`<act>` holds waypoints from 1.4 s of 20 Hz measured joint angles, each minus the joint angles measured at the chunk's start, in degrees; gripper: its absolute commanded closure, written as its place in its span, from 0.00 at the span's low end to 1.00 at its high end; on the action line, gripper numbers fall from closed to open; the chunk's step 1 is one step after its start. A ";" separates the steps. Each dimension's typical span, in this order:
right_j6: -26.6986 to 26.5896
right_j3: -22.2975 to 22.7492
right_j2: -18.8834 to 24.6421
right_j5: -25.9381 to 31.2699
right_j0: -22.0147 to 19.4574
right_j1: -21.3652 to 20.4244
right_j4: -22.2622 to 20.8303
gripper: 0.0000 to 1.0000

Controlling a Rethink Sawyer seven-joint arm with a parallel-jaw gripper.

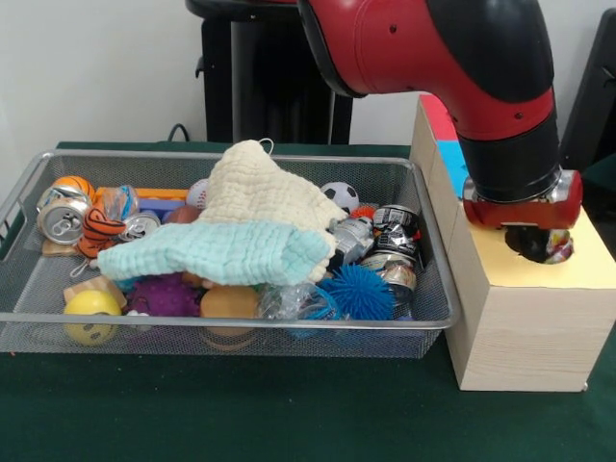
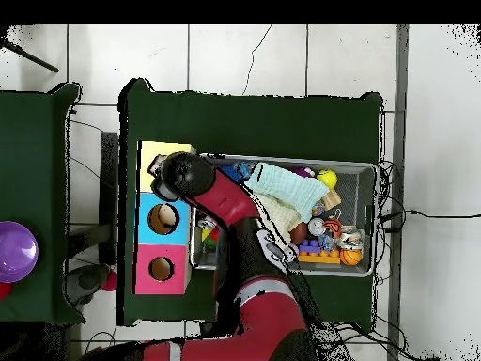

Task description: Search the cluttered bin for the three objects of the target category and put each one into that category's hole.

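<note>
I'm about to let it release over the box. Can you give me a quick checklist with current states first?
1. hand over the yellow section of the wooden box: ok.
2. Hand lined up with that section's hole: ok, it appears so.
3. Something held in the hand: cannot tell; colourful bits show below it.
4. Blue hole and pink hole unobstructed: ok.
5. wire bin beside box, undisturbed: ok.

Sawyer arm [image 1: 452, 48]: glossy red shells, black joints.
A rounded red shell meets a black cylindrical wrist; below it, a silver ring sits above a red collar.
</note>
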 measured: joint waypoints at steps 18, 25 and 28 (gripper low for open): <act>0.01 -2.89 3.32 -3.98 -1.81 0.97 -6.19 1.00; 0.01 -7.00 -0.04 -3.79 1.39 1.59 -13.83 1.00; 0.01 -8.62 -2.50 -3.85 3.61 1.86 -16.00 1.00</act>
